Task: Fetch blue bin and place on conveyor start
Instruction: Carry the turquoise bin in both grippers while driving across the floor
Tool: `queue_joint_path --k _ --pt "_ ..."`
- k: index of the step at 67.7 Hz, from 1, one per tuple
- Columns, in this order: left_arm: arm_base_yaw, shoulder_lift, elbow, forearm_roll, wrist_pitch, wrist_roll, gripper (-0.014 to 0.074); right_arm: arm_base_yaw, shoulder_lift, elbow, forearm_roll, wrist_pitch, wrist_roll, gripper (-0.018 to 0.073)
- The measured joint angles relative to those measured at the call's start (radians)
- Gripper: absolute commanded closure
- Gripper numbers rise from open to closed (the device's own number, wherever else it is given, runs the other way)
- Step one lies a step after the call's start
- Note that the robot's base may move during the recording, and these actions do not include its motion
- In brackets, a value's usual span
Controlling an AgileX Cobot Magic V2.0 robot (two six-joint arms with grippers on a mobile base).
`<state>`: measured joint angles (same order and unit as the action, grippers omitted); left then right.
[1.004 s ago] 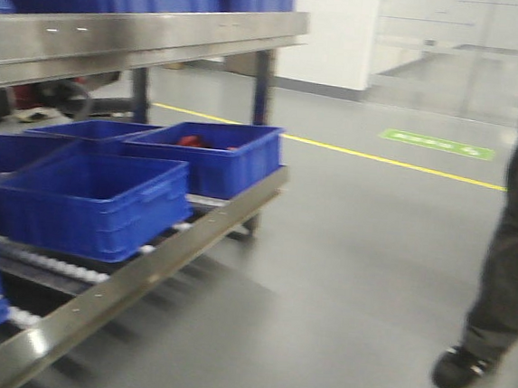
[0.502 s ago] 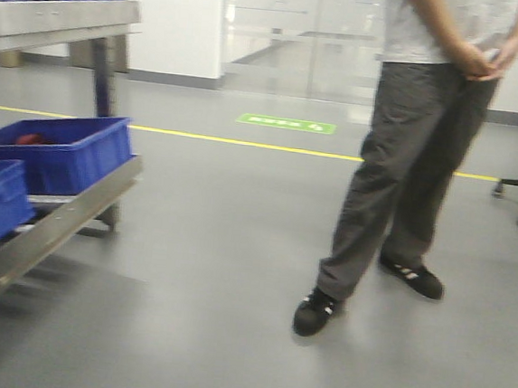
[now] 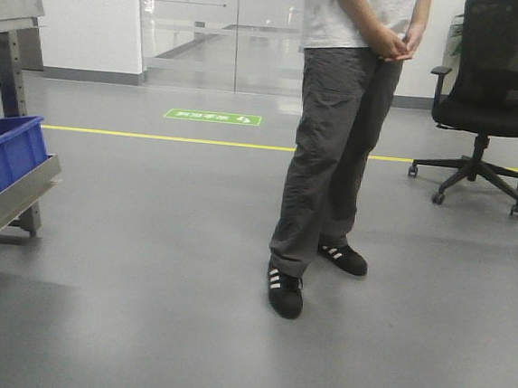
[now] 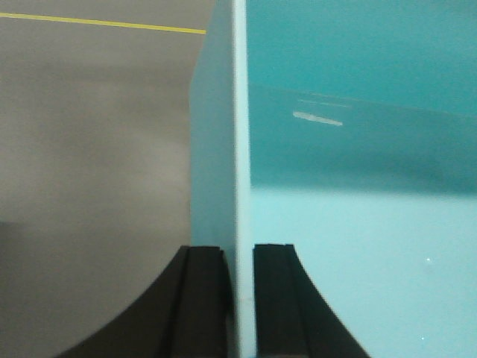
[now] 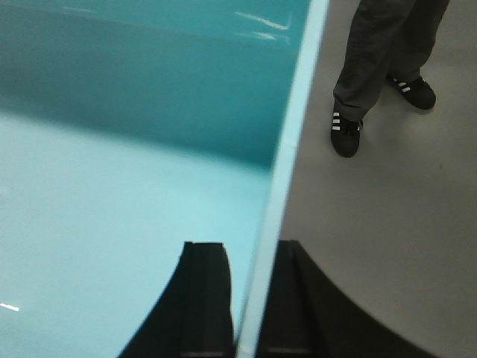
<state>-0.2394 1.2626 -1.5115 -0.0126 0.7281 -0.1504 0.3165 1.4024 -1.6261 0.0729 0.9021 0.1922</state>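
Two-handed carry, by the look of it: left gripper (image 4: pixel 238 257) closed on the left wall of the blue bin (image 4: pixel 358 246), one finger inside and one outside, and right gripper (image 5: pixel 252 250) clamped the same way over the right wall. Bin aloft between the arms, near the robot, above bare floor, with nothing visible inside on the parts shown. No conveyor start in any view, so probably mid-transit. Best done with both arms at one height and one spacing, no twist through the thin rim, and gentle turns of the base. Give a wide berth to the standing person (image 3: pixel 336 146) ahead and the office chair (image 3: pixel 495 88) far right. Smooth grey floor (image 3: pixel 140 311), glossy and level; yellow line (image 3: pixel 155 137) and green floor marking (image 3: pixel 213 116) across the far side, glass partition (image 3: pixel 219 27) behind. Steel rack (image 3: pixel 14 195) with a dark blue crate (image 3: pixel 7 154) at the left edge
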Motion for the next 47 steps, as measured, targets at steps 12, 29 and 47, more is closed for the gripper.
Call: queue_joint_path --k 12,29,47 --pt "0.000 0.000 0.000 0.002 0.000 0.000 0.0708 0.000 0.000 0.000 0.000 0.000 0.000 0.0711" --pt "0.000 0.000 0.000 0.004 0.000 0.000 0.0708 0.000 0.000 0.000 0.000 0.000 0.000 0.0711" --pt "0.000 0.000 0.000 0.002 0.000 0.000 0.0708 0.000 0.000 0.000 0.000 0.000 0.002 0.0711"
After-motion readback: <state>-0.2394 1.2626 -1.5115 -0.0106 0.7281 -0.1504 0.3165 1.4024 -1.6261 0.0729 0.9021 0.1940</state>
